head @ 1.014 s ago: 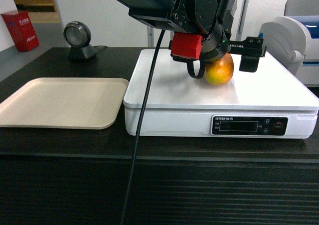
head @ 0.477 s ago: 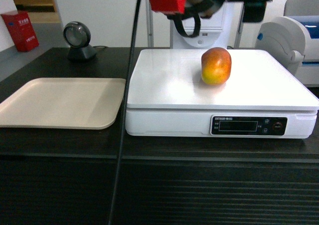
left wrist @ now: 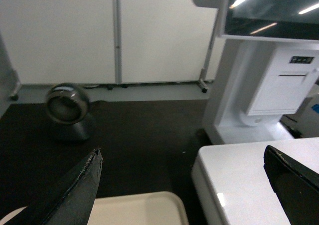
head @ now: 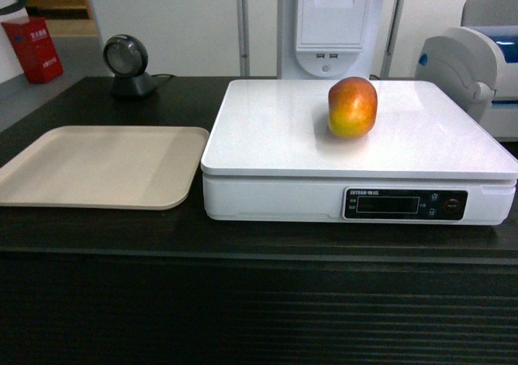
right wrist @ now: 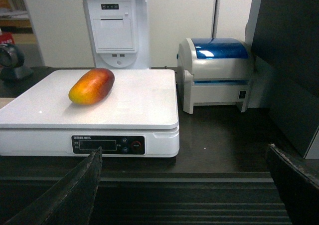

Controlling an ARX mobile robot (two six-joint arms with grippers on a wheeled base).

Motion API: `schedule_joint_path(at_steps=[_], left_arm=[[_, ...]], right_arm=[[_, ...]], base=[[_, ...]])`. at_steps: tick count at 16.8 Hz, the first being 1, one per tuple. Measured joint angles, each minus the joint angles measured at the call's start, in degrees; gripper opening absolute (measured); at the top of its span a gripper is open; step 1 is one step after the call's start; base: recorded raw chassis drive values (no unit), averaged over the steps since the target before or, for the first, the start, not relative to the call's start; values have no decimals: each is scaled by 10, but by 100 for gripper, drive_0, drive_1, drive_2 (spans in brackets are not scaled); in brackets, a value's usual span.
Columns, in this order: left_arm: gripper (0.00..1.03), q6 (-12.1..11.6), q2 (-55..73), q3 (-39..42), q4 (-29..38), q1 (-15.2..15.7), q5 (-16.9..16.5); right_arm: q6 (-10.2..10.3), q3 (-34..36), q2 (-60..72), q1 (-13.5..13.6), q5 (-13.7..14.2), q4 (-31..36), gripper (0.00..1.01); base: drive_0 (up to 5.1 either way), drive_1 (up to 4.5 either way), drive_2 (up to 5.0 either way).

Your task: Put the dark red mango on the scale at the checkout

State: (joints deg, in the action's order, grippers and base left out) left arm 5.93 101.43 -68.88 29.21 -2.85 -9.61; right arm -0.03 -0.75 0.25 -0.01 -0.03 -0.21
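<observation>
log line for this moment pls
dark red-orange mango: resting on white scale | left gripper: open, empty | right gripper: open, empty

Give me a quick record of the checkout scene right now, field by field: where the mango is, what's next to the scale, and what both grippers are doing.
mango: dark red mango lying on the scale's top, right of centre in the head view
scale: white scale on the dark checkout counter, display dark
left of scale: empty beige tray
right of scale: grey and blue printer
left gripper: open, empty
right gripper: open, empty, facing the scale's front
contact with mango: none
</observation>
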Motion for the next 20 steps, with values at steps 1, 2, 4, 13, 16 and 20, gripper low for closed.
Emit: schedule_joint_path(at_steps=[1, 2, 4, 13, 16, 20], left_arm=[[98, 0, -10, 21, 8, 16, -6], [98, -1, -16, 33, 12, 26, -10], [98, -2, -30, 61, 26, 50, -20], [56, -45, -192, 326, 177, 162, -33], [22, -49, -268, 440, 204, 123, -4], [2, -51, -363, 543, 209, 92, 30]], right_arm=[[0, 0, 0, 0, 0, 0, 98], [0, 0, 0, 0, 0, 0, 98], [0, 0, 0, 0, 0, 0, 98], [0, 0, 0, 0, 0, 0, 98], [0, 0, 0, 0, 0, 0, 98], [0, 0, 0, 0, 0, 0, 98]], base=[[0, 0, 0], [0, 0, 0], [0, 0, 0], [0, 0, 0], [0, 0, 0], [0, 0, 0]])
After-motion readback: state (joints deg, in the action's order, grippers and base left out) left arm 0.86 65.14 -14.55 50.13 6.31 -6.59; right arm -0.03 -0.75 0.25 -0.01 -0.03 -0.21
